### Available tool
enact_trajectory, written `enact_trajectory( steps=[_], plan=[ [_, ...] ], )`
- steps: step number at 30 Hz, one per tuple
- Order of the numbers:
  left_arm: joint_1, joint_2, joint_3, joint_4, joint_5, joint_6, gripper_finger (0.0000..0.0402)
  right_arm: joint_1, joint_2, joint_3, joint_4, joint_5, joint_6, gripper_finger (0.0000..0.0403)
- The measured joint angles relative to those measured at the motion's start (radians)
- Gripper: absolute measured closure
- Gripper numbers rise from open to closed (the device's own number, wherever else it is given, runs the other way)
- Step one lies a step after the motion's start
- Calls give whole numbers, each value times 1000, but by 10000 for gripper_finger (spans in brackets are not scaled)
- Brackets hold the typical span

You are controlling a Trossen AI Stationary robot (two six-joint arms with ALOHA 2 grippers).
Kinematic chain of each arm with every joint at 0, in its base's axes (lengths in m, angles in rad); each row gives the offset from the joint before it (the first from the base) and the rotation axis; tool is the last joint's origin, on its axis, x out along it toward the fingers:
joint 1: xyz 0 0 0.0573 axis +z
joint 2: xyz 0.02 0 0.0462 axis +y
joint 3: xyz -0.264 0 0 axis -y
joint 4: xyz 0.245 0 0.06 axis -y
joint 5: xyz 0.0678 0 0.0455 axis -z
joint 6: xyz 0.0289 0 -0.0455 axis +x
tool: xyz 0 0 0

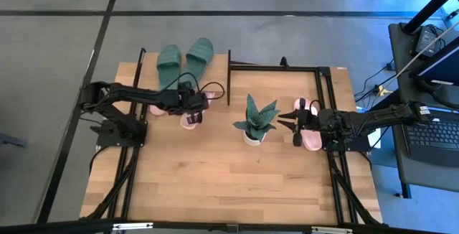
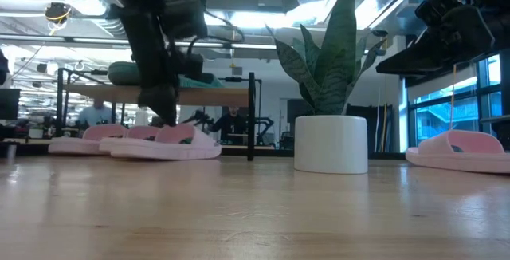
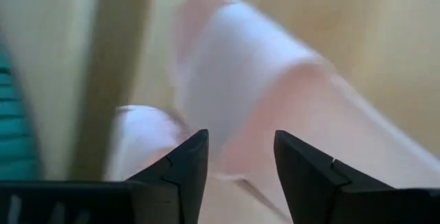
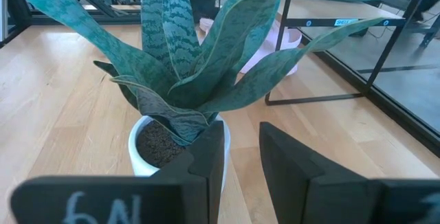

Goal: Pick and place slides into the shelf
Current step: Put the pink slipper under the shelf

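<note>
Two dark green slides [image 1: 185, 58] lie on top of the shelf [image 2: 215, 95] at the far left. Two pale pink slides [image 2: 163, 142] rest sole-down on the table at the shelf's near side. My left gripper [image 3: 240, 148] points steeply down right above the nearer one [image 1: 190, 122], open, its fingertips at the strap. At the table's right, my right gripper [image 4: 240, 148] hovers open with nothing between its fingers, facing the potted plant [image 1: 254, 119]. Another pink slide [image 1: 311, 139] lies on the table under the right arm. My left gripper stands with its fingertips [image 3: 185, 162] at the pink slide's strap [image 3: 240, 80], coming from above and slanting down. Whether the fingers touch the strap I cannot tell. The slide lies flat on the table.
The plant in its white pot [image 2: 331, 142] stands mid-table between the arms. A black metal frame [image 1: 315, 69] borders the far right of the table. A further pink slide [image 1: 301, 105] shows beside the right gripper. Bare wood fills the near half.
</note>
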Motion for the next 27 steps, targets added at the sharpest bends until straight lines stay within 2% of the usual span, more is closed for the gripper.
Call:
enact_trajectory(
  steps=[5,7,9,11,15,27],
  plan=[
    [-57,-72,4,-93,256,-29,243,0,0,0,-5,0,0,308],
    [-75,-103,5,-148,347,-97,242,0,0,0,-6,0,0,308],
    [-94,-119,6,-217,386,-203,242,0,0,0,-6,0,0,308],
    [-119,-124,5,-277,374,-277,242,0,0,0,-7,0,-2,308],
    [-168,-122,-10,-256,286,-330,242,0,0,0,-6,0,-5,308],
    [-198,-60,-11,-405,275,-524,242,0,3,0,-10,0,1,308]
  ],
)
